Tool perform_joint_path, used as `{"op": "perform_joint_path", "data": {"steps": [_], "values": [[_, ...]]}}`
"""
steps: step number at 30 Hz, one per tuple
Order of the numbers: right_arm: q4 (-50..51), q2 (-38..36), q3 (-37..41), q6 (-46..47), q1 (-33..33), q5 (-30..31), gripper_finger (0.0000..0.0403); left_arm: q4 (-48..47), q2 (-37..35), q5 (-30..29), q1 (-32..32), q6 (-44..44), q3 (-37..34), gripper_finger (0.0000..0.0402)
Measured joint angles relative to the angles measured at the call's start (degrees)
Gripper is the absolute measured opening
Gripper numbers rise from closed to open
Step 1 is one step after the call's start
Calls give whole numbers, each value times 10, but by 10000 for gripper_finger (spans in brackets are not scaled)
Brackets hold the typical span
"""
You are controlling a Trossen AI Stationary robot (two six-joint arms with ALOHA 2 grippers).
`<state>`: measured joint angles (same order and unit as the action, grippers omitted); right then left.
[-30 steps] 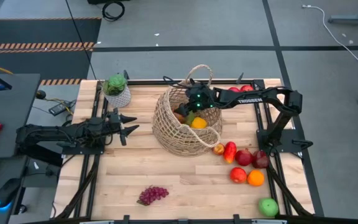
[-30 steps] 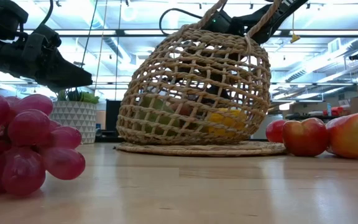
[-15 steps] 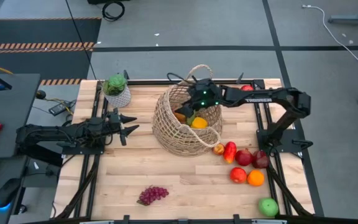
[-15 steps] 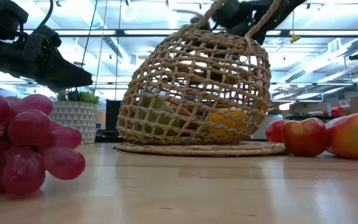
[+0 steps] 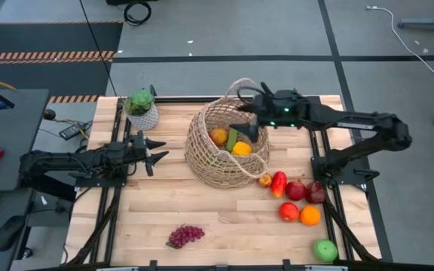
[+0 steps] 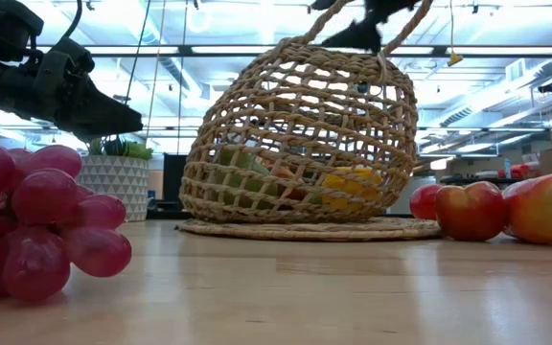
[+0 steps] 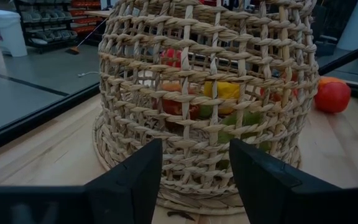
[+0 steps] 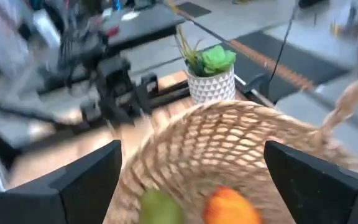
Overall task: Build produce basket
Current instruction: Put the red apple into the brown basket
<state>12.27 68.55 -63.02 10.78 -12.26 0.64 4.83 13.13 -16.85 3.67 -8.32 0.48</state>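
Large round tan open-weave wicker basket (image 5: pixel 227 150) at table centre, upright, with an orange fruit (image 5: pixel 218 136), a yellow piece (image 5: pixel 241 149) and something green between them already inside. Right gripper (image 5: pixel 249 119) poised above the basket's rim at roughly two o'clock of its mouth, jaws spread wide and empty, nothing between the fingers in the right wrist view. Loose produce mostly at four to five o'clock from the basket: a cluster of red apples (image 5: pixel 296 190) and an elongated red-yellow fruit (image 5: pixel 278 183) just beside the basket's foot, a round orange (image 5: pixel 310 215) and a green apple (image 5: pixel 325 250) farther toward the near right corner; the elongated fruit's long axis runs roughly twelve to six. All of that sits on the right arm's side, well nearer to it than to the other, so the next fetch likely means swinging back toward five o'clock. Purple grape bunch (image 5: pixel 185 235) alone at seven o'clock, nearer to the left arm than to the right. Left gripper (image 5: pixel 154 151) waiting at nine o'clock of the basket, pointed at it, fingers parted and empty. Hard to make out: the green item inside, half hidden by weave; small white pot with green plant (image 5: pixel 141 110) at eleven o'clock, not part of the job.
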Motion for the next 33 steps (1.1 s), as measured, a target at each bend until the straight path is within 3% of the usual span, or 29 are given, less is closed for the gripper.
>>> {"op": "perform_joint_path", "data": {"steps": [3,11,22,33], "values": [[66,-33,0,-64,4,13,396,0,0,0,0,0,0,195],[235,-75,0,-56,-28,136,396,0,0,0,0,0,0,193],[339,-78,0,-53,-58,272,396,0,0,0,0,0,0,196],[450,-65,4,15,-96,321,396,0,0,0,0,0,0,197]]}}
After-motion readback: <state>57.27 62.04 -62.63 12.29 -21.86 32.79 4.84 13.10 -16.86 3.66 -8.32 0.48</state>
